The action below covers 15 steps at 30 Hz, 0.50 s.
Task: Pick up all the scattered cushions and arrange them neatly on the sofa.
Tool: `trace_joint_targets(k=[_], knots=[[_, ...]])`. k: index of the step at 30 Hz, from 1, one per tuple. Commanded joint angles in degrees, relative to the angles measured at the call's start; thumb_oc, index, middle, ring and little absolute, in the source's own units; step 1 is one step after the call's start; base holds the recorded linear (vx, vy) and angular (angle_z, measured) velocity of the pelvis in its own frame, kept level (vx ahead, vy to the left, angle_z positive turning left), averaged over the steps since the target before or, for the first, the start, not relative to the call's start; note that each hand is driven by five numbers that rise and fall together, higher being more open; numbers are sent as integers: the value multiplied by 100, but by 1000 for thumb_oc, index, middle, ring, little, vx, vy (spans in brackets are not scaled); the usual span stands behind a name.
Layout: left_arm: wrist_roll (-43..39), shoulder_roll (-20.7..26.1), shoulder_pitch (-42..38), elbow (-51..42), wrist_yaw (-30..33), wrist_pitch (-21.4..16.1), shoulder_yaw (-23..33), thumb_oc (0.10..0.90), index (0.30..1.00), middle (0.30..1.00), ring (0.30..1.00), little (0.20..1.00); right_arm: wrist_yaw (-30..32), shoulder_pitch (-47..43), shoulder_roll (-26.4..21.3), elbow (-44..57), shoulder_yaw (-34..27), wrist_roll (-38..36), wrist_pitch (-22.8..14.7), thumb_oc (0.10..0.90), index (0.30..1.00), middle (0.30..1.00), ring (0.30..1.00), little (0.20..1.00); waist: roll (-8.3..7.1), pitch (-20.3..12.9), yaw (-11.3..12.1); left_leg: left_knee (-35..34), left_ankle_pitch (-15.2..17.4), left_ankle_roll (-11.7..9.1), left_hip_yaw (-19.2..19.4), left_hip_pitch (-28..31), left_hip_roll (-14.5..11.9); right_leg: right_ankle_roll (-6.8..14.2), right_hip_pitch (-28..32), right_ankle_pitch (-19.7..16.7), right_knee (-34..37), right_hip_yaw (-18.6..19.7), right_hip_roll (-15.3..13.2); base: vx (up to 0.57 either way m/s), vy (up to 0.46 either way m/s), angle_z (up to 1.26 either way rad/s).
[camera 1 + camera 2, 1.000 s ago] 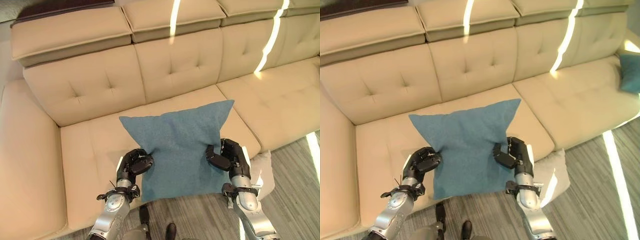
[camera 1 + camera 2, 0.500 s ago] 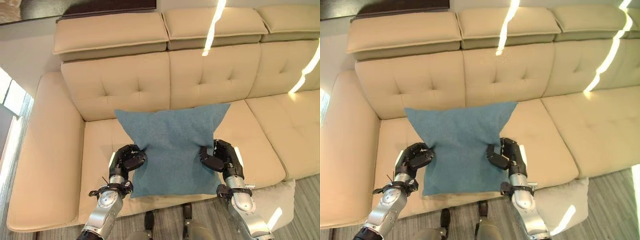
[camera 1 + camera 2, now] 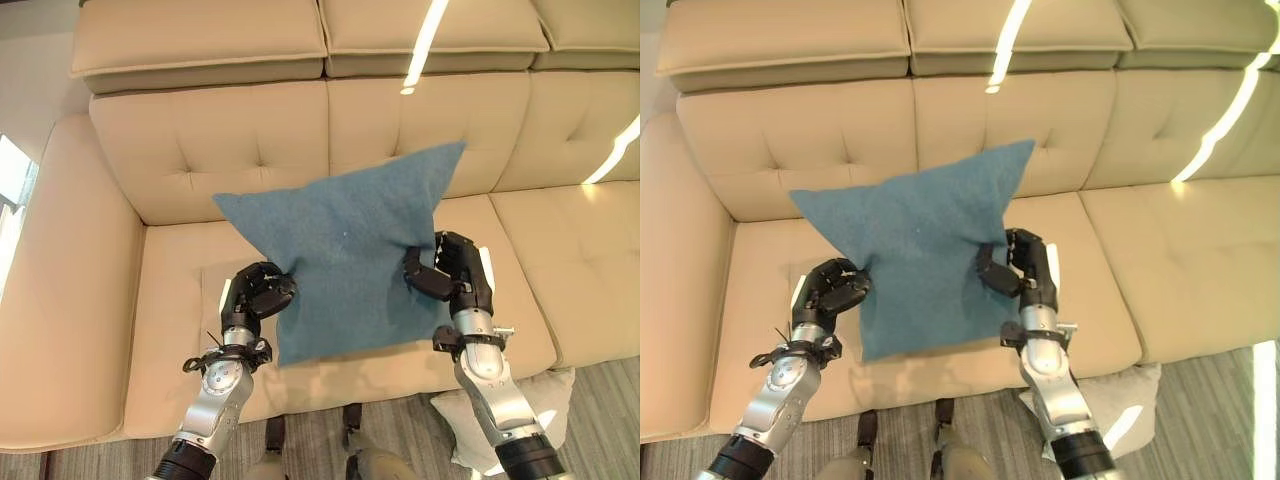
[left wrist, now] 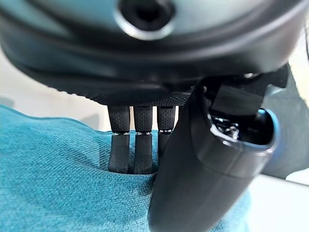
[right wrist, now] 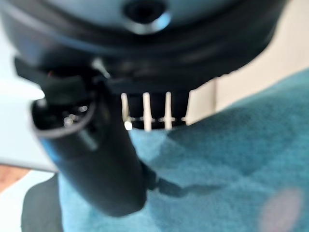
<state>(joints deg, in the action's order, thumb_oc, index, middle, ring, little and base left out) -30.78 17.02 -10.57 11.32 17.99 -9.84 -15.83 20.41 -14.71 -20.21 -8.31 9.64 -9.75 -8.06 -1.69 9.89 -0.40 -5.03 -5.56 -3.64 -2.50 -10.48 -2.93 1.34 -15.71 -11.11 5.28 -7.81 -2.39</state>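
Blue cushion held above the sofa seat, tilted, between both hands. Left hand and right hand curl onto its side edges. Wrist views show fingers and thumbs pinching the cloth. Pale cushion lies on floor.

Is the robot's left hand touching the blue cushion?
Touching. In the left wrist view the left hand's fingers and thumb pinch a fold of the blue cushion.
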Motion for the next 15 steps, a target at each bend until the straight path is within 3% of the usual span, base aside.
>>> trace_joint_targets(k=[1, 6, 9, 15], knots=[[453, -84, -1522, -272, 74, -1065, -532, 400, 300, 300, 300, 300, 386, -1148, 113, 188, 301, 335, -886, 400, 300, 300, 300, 300, 31, -518, 88, 3, 306, 134, 369, -364, 308, 509, 142, 755, -78, 86, -170, -68, 6, 12], [623, 118, -2892, 392, 481, -1178, -762, 400, 300, 300, 300, 300, 764, -2343, -36, -557, 588, 347, -883, 400, 300, 300, 300, 300, 81, -553, 98, 3, 201, 51, 280, -811, 324, 471, -328, 722, -177, 117, -144, -20, 2, 14], [922, 326, -4129, 1162, 833, -1227, -1058, 400, 300, 300, 300, 300, 1064, -3460, -188, -1248, 940, 473, -848, 400, 300, 300, 300, 300, 87, -536, 114, 3, 104, -5, 234, -1070, 341, 474, -581, 692, -224, 131, -126, 1, -1, 3], [1148, 355, -4954, 1557, 1249, -1327, -1167, 400, 300, 300, 300, 300, 1431, -4502, -289, -1867, 1308, 760, -781, 400, 300, 300, 300, 300, 79, -507, 178, 3, 25, -62, 191, -1329, 377, 505, -826, 588, -146, 115, -104, 2, -1, -1]])
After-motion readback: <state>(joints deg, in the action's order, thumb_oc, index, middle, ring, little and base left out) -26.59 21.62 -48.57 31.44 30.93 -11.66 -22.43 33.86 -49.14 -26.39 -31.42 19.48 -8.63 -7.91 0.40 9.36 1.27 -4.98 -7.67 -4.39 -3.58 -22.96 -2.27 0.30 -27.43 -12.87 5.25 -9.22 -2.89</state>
